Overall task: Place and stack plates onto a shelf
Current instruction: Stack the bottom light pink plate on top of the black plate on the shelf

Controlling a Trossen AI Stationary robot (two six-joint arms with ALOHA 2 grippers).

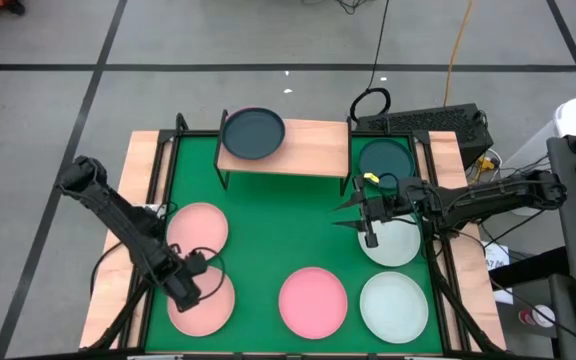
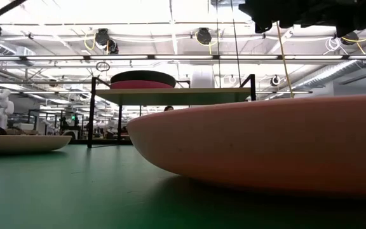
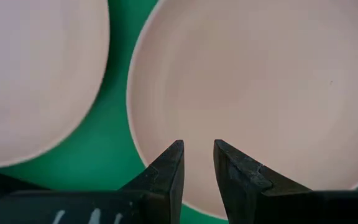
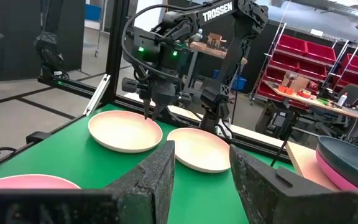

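Counting from above, we see two plates stacked on the shelf (image 1: 298,150) — dark teal plate (image 1: 253,132) over a pink one — and six left on the green table (image 1: 268,235). Our left gripper (image 3: 197,163) hangs barely parted over a salmon plate (image 3: 260,93); the right gripper (image 4: 201,163), empty and spread, hovers mid-table near the mint-white plate (image 1: 393,243)

The table (image 1: 268,215) has a green top framed by light wood along its edges. It stands on a grey floor (image 1: 58,100) crossed by dark tape lines. Behind its far right corner lies a black keyboard (image 1: 433,122), with a black cable (image 1: 376,60) and an orange cable (image 1: 455,50) running away across the floor. In the low view, ceiling lights (image 2: 170,13) shine overhead and a small white humanoid figure (image 2: 0,107) stands far off at the left. The right wrist view shows red storage bins (image 4: 328,68) on racks and a cluttered workbench (image 4: 328,102).
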